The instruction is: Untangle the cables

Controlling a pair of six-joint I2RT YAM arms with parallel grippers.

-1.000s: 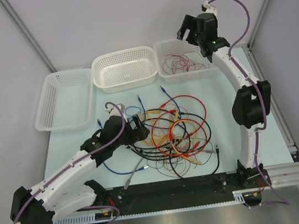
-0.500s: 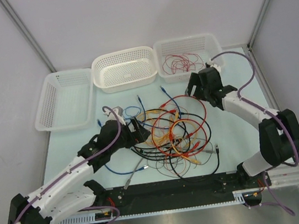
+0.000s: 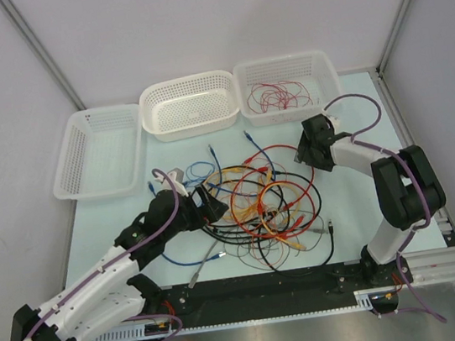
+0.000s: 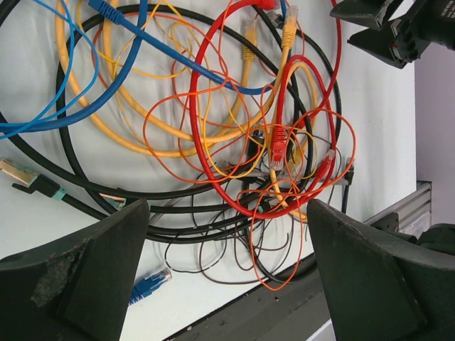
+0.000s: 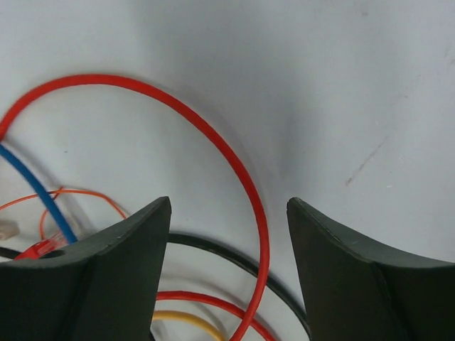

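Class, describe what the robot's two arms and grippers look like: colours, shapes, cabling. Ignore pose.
The left arm and right arm have white link shells and black joint housings. A thin purple hose runs outside along each. The left gripper and right gripper each carry two broad, matt black, wedge-shaped fingers; the left ones look scuffed.

Robot lab test cell. Plain grey panel walls [image 3: 190, 23] held by slanted metal posts [image 3: 41, 52] box in a pale table [image 3: 347, 204]. Two white jointed arms, left arm [image 3: 99, 282] and right arm [image 3: 400, 189], are bolted to a black rail [image 3: 269, 287] at the near edge. Aluminium extrusion [image 3: 444, 260] runs beside the rail. A row of white perforated baskets [image 3: 186, 83] sits at the far edge. Fixed overhead camera view, cable-strewn staged surface.
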